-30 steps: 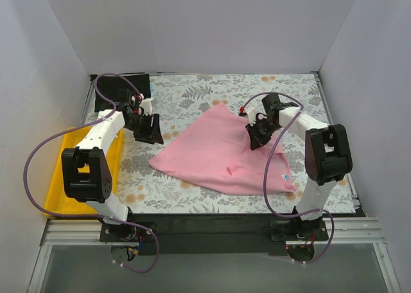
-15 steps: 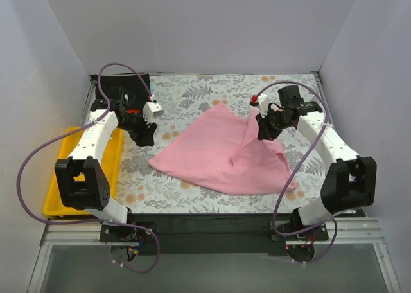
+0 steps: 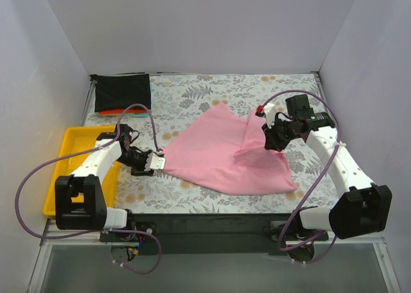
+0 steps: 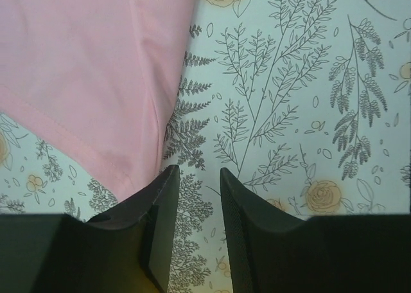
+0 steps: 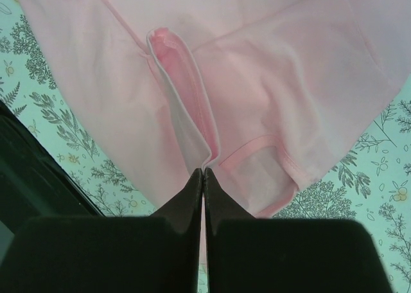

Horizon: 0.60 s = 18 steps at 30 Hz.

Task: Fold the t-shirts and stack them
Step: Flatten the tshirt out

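The soft pink shirt looks floppy; right claw pinches a fold, left claw gapes at its left corner, likely the best hold

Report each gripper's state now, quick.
Left gripper: open by a narrow gap, holding nothing, at the corner of the light pink soft cloth t-shirt.
Right gripper: closed on a fold of that t-shirt.
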{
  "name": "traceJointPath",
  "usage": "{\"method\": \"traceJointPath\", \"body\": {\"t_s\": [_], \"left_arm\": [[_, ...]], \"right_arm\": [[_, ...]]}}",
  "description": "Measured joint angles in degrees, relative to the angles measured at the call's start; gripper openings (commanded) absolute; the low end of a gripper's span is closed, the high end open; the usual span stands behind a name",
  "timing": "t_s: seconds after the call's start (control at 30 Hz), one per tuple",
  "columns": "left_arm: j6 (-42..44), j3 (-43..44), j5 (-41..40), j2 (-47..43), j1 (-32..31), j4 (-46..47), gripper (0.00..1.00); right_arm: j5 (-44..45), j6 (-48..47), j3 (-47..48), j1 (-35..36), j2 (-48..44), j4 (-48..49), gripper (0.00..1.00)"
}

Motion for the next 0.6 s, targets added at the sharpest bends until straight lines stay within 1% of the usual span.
{"method": "traceJointPath", "body": {"t_s": [0.23, 0.27, 0.37, 0.6], "left_arm": [[6.1, -5.5, 0.8, -1.2, 0.0, 10.2, 0.31], [6.4, -6.0, 0.8, -1.1, 0.0, 11.5, 0.33], [6.6, -6.4, 0.7, -0.2, 0.0, 14.5, 0.35], [6.6, -6.4, -1.3, 3.2, 0.0, 19.2, 0.35]], "right_arm": [[0.0, -0.2, 0.0, -0.2, -0.6, -1.0, 0.01], [0.0, -0.2, 0.0, -0.2, -0.8, -1.2, 0.01], [0.0, -0.4, 0.0, -0.3, -1.2, -1.9, 0.01], [0.2, -0.5, 0.0, -0.7, -1.3, -2.3, 0.01]]}}
